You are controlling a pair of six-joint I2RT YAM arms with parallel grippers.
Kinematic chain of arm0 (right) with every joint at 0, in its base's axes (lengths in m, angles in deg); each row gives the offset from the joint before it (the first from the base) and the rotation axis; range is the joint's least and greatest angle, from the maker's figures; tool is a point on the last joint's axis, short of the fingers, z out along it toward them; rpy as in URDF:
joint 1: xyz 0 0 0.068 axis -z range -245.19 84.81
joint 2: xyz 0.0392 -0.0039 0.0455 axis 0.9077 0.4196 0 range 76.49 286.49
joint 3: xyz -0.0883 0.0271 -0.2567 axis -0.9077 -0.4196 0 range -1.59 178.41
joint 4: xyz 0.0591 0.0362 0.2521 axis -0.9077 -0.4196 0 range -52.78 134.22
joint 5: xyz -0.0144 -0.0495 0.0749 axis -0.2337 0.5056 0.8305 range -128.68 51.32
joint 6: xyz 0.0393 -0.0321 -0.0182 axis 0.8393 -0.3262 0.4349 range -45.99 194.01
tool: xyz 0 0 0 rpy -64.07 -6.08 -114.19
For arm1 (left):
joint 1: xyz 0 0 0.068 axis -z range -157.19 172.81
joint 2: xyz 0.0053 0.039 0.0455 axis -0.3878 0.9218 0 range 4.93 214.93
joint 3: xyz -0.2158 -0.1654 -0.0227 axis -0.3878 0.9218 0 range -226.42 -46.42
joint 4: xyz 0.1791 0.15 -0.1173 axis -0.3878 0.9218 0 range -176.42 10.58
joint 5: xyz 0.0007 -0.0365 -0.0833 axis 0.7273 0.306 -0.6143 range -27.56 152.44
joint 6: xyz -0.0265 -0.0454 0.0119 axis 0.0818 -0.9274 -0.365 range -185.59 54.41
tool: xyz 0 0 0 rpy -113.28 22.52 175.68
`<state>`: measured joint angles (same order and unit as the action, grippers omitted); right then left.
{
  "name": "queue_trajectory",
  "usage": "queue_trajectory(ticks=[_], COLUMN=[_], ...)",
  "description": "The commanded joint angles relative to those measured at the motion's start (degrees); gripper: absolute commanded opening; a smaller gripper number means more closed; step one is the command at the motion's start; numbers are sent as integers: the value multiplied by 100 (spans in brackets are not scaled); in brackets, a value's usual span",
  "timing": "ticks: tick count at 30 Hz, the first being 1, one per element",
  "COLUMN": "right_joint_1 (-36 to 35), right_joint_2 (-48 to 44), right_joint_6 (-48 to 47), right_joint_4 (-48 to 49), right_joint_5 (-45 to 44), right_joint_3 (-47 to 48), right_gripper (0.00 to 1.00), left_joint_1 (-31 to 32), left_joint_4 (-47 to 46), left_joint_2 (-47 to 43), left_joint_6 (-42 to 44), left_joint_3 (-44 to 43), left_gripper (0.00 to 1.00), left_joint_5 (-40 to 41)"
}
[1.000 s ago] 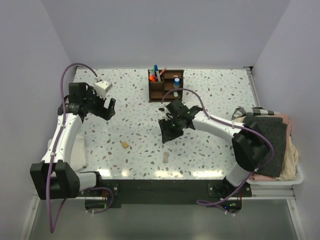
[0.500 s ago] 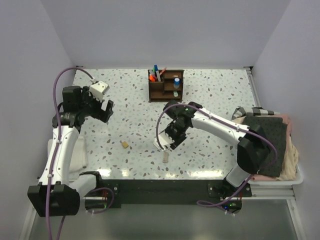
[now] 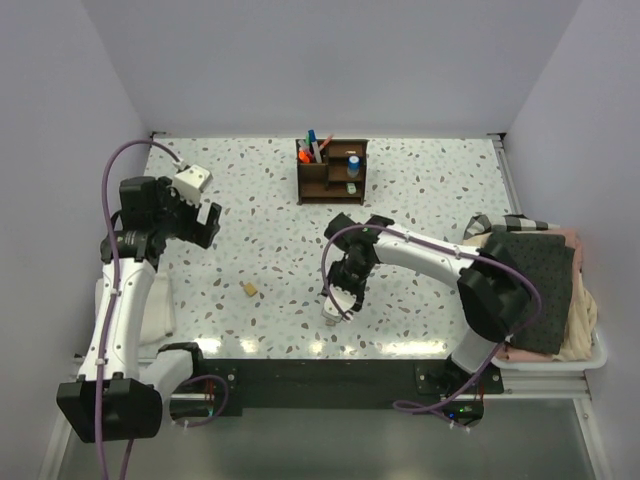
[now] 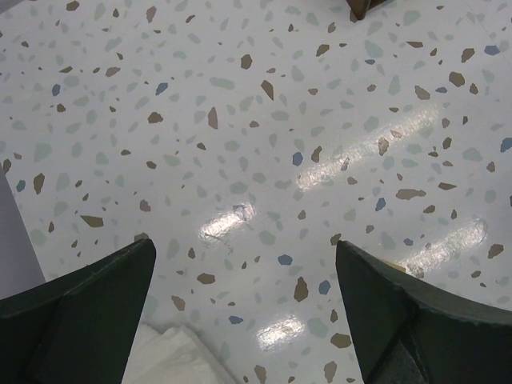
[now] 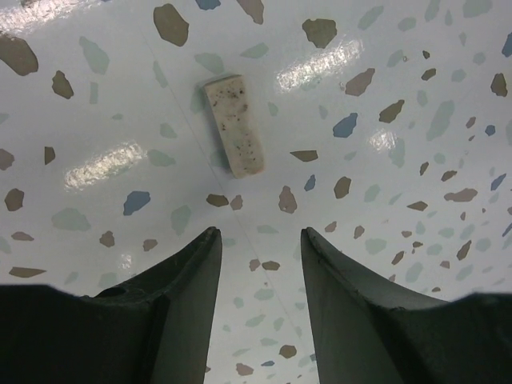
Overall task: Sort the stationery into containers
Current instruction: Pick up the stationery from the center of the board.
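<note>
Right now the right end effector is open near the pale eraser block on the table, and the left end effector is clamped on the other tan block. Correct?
No: the left end effector is open and empty, as the left wrist view shows; the other tan block lies loose on the table. The rest holds.

The organizer box (image 3: 322, 182) stands at the middle of the surface's (image 3: 430, 180) far edge, with pens (image 3: 311, 146) upright in its rear left compartment and a capped piece (image 3: 353, 163) in a right compartment. One small block (image 3: 249, 289) lies left of centre toward the near edge. A second block (image 5: 234, 126) lies near the middle of that edge, below the right end effector (image 3: 336, 303) and apart from it. A folded cloth (image 3: 160, 310) lies at the near left corner, and a cloth pile (image 3: 545, 280) sits beyond the right edge.
</note>
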<state>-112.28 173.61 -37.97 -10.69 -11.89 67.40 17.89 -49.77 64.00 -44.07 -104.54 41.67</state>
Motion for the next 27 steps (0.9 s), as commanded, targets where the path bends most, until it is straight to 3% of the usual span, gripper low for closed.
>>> queue_trajectory(ticks=[1, 8, 16, 27], right_joint_1=[-89, -239, -327, -389], right_joint_2=[333, 931, 1081, 1335], right_joint_6=[-1484, -1642, -2002, -1933], right_joint_4=[-230, -863, -1074, -652], right_joint_5=[371, 134, 2, 37], right_joint_3=[334, 914, 862, 738], right_gripper=[45, 42, 44, 47], left_joint_1=[-113, -219, -377, -535], left_joint_4=[36, 27, 45, 45], left_joint_2=[-80, -53, -62, -45], left_joint_6=[-25, -51, -86, -139], left_joint_3=[100, 109, 118, 170], left_gripper=[100, 100, 100, 100], left_joint_5=[30, -5, -49, -137])
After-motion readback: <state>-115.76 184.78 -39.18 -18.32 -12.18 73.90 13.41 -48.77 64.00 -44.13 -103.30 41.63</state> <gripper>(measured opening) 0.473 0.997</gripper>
